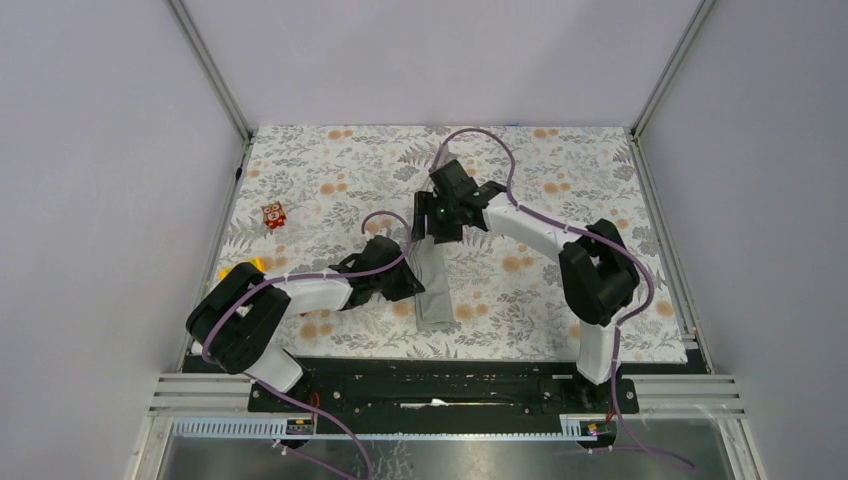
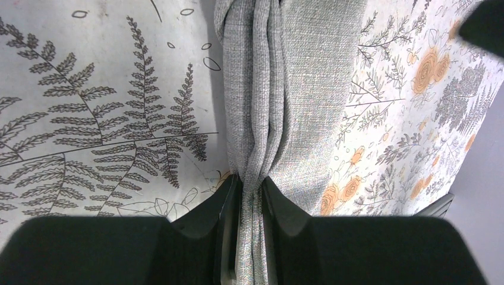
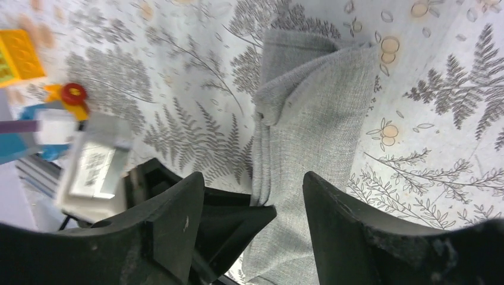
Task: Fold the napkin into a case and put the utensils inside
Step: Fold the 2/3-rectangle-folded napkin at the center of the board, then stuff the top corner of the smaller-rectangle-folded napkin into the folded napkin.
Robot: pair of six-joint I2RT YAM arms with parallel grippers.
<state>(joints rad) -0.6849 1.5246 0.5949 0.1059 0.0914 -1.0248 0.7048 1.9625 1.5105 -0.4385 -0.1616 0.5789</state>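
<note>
The napkin (image 1: 433,300), folded into a narrow strip, lies mid-table. Its layered left edge is pinched by the left gripper (image 2: 251,193), probably so the folds are kept together. The right gripper (image 3: 252,190) is spread open over the far end. No utensils are seen.

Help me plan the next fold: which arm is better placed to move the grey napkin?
Probably left. The left gripper pinches the napkin at its bunched edge folds, while the right gripper hangs open above the far end, holding nothing.
</note>
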